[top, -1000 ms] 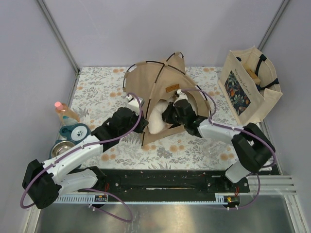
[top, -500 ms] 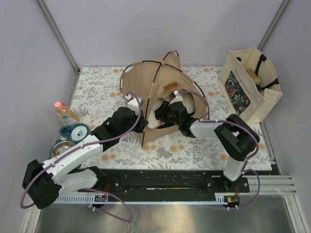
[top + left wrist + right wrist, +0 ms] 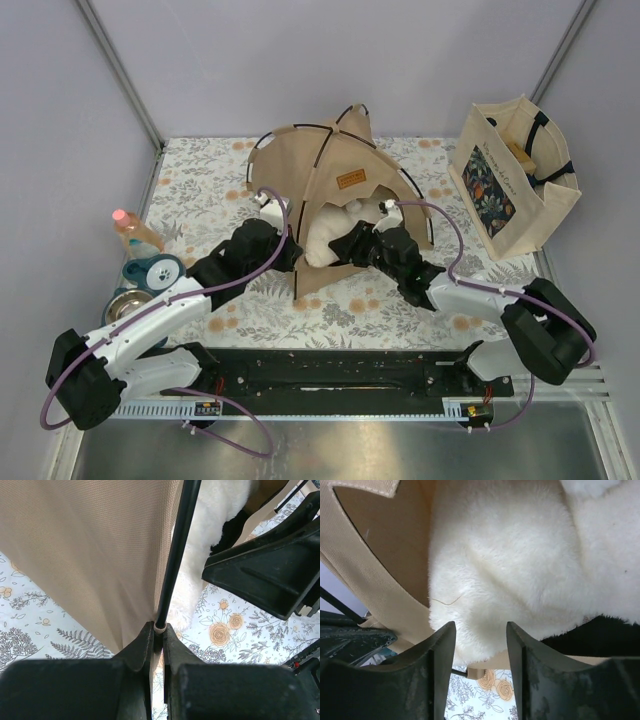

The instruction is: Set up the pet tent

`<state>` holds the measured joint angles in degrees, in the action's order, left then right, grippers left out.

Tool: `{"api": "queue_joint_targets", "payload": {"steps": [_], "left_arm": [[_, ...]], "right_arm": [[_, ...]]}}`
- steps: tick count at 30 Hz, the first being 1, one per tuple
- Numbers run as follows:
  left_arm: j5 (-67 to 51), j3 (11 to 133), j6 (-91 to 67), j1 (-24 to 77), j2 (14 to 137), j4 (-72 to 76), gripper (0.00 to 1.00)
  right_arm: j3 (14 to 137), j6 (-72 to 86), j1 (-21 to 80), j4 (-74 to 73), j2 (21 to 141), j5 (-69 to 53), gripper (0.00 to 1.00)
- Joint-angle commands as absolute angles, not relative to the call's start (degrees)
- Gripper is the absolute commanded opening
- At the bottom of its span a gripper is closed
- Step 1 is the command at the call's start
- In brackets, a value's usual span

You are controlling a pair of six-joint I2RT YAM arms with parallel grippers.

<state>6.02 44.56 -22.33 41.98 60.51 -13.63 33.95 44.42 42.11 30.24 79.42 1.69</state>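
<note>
The tan pet tent (image 3: 318, 160) with thin black poles stands on the floral mat in the top view. A white fluffy cushion (image 3: 330, 232) lies in its doorway. My left gripper (image 3: 283, 240) is shut on a black tent pole (image 3: 176, 555), at a tan loop next to the canvas (image 3: 90, 550). My right gripper (image 3: 352, 240) is open at the doorway. In the right wrist view its jaws stand apart just below the cushion (image 3: 520, 565), with the tan canvas edge (image 3: 365, 580) to the left.
A beige tote bag with dark floral print (image 3: 512, 178) stands at the right. A pink-capped bottle (image 3: 134, 232), a teal paw-print bowl (image 3: 155, 271) and a metal bowl (image 3: 127, 308) sit at the left edge of the mat.
My right arm has swung outward and its gripper has risen a little at the tent doorway. The tent and my left gripper have stayed in place.
</note>
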Motion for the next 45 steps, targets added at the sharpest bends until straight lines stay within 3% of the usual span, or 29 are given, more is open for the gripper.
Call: {"api": "queue_joint_targets", "payload": {"steps": [1,4,11,19,25,34,41,43,45], "left_arm": [[5.46,46.67,-24.96,42.10,60.47,-12.75,0.00],[3.08,46.76,-24.70,42.19,60.73,-12.22,0.00],[-1.30,46.41,-24.17,42.28,60.30,-11.60,0.00],[-4.30,46.14,-23.64,42.19,59.06,-10.73,0.00],[2.35,47.11,-24.26,42.10,59.24,-12.91,0.02],[8.52,47.90,-24.35,42.10,57.66,-14.41,0.24],[10.37,48.08,-23.99,42.10,53.97,-16.26,0.71],[10.55,47.29,-24.08,42.10,52.65,-15.30,0.80],[8.63,45.63,-23.56,42.10,51.77,-12.59,0.84]], "right_arm": [[36.03,43.33,43.77,29.09,81.02,0.18,0.48],[38.31,44.03,45.61,30.75,86.20,0.18,0.39],[46.92,44.04,47.46,35.51,100.97,1.84,0.37],[55.54,43.50,47.90,32.70,108.28,3.34,0.43],[48.45,45.79,48.08,32.87,102.33,5.44,0.48],[37.09,41.14,48.08,15.41,73.77,17.83,0.73],[37.26,34.99,47.90,-5.78,54.00,27.41,0.90],[38.58,32.01,47.73,-10.44,49.76,30.57,0.93],[40.68,29.37,47.20,-14.74,46.68,31.29,0.95]]}}
